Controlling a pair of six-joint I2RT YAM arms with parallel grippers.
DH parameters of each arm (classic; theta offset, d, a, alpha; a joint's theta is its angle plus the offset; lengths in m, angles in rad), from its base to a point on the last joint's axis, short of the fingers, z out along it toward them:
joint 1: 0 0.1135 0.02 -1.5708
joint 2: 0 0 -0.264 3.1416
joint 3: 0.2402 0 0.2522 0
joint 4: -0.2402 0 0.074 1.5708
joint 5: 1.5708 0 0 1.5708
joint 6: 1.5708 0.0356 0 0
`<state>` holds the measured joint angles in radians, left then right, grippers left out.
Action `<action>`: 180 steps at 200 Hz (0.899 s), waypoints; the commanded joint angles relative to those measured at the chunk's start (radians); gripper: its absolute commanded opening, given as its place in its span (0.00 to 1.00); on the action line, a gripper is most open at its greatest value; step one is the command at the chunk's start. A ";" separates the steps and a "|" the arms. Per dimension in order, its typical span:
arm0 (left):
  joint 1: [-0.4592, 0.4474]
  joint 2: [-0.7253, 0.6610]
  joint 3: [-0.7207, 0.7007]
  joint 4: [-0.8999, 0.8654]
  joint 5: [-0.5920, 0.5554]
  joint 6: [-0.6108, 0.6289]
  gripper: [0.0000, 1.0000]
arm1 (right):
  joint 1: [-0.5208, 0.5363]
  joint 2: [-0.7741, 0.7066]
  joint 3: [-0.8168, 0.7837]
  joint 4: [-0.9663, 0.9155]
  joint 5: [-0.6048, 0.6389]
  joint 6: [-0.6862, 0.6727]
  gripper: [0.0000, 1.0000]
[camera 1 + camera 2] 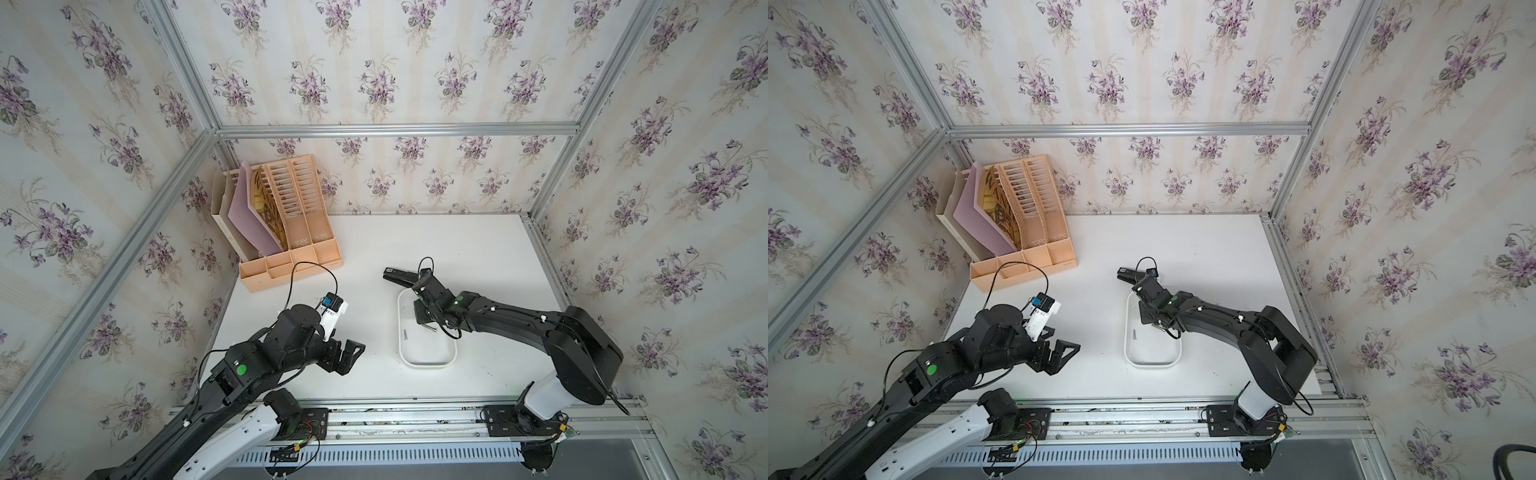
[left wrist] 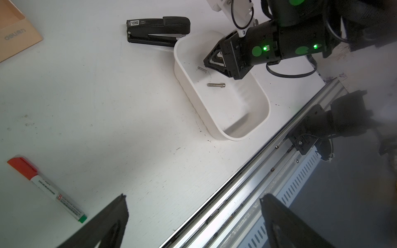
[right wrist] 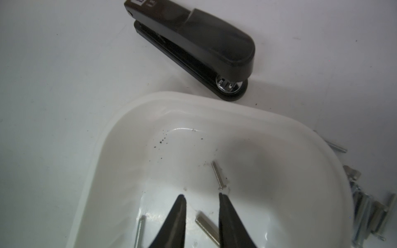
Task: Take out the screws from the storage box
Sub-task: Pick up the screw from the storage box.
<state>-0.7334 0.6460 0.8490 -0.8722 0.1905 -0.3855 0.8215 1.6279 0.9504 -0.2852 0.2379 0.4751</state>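
**Right gripper** [image 3: 201, 195] low inside the box [image 3: 171, 95], fingers a little apart and pinching nothing; three screws [image 3: 217, 175] lie on the box floor, one between the fingers, one just ahead of the tips, one off to the side. More screws [image 3: 363, 209] lie heaped on the table [image 2: 107, 107] just beside the box's outer wall, and the stapler [image 3: 193, 47] lies just past its far end. **Left gripper** [image 2: 193, 195] hovers over the table well apart from the box, fingers wide and empty, near a pen [image 2: 47, 189].
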 commanded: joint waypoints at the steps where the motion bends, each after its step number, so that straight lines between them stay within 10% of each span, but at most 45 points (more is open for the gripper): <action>1: 0.000 -0.003 0.002 0.013 0.003 -0.003 0.99 | -0.008 0.056 0.039 -0.053 -0.002 -0.002 0.31; 180: -0.001 -0.003 0.003 0.012 -0.002 -0.003 0.99 | -0.055 0.173 0.092 -0.102 -0.058 0.001 0.04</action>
<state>-0.7338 0.6437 0.8490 -0.8722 0.1902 -0.3855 0.7677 1.8156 1.0523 -0.3561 0.1822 0.4751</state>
